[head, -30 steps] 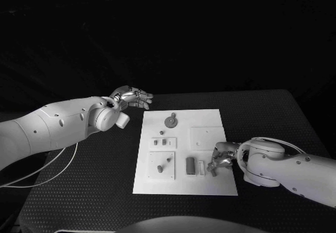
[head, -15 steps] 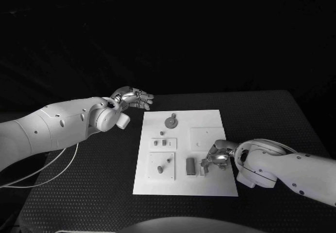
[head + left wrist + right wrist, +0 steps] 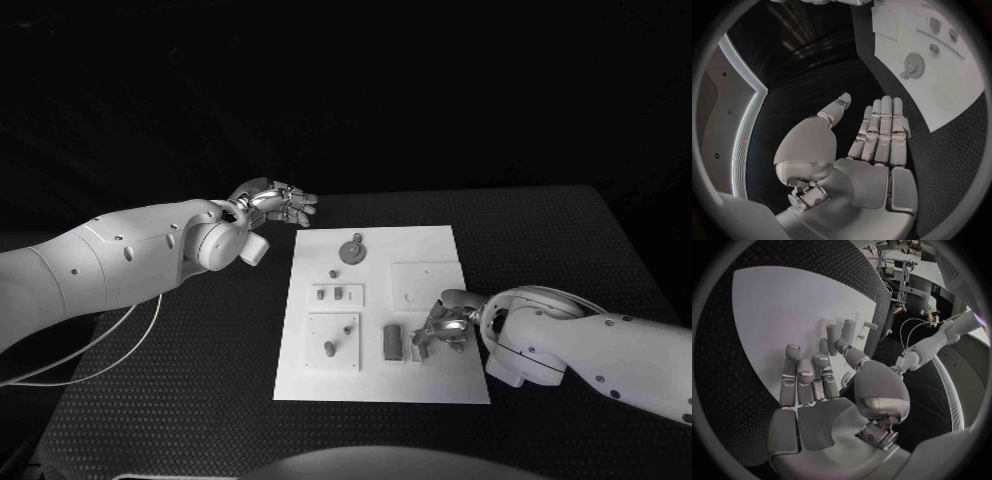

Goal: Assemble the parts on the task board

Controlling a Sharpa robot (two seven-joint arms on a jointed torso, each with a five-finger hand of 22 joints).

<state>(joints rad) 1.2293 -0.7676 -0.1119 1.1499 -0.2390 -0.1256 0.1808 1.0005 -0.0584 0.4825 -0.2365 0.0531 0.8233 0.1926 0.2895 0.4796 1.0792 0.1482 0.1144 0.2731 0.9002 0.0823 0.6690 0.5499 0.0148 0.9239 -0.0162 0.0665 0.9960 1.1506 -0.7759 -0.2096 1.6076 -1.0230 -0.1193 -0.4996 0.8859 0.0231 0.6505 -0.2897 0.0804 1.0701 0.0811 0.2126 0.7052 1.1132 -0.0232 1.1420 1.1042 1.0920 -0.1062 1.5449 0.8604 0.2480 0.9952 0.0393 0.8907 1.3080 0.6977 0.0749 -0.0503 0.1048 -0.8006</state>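
Across the middle of the head view lies the black table, and on it the white task board stands as a long rectangle reaching from the centre down toward the lower middle of the frame.

From the left edge comes the left arm, large and white, ending at the left hand in the upper-left centre of the frame, just beside the upper left corner of the board but off it, over the black table. In the left wrist view this hand has its fingers straight and side by side, the thumb set apart, and nothing is in it.

From the right edge comes the right arm, and the right hand is over the lower right part of the board. Its fingers hold a small grey block over a white open holder. In the right wrist view the fingers are curled over the white surface, next to a few upright parts.

On the board the parts are small: a round disc near the top, a dark upright bar in the lower middle just left of the white holder, and a tilted peg in the lower left plate.
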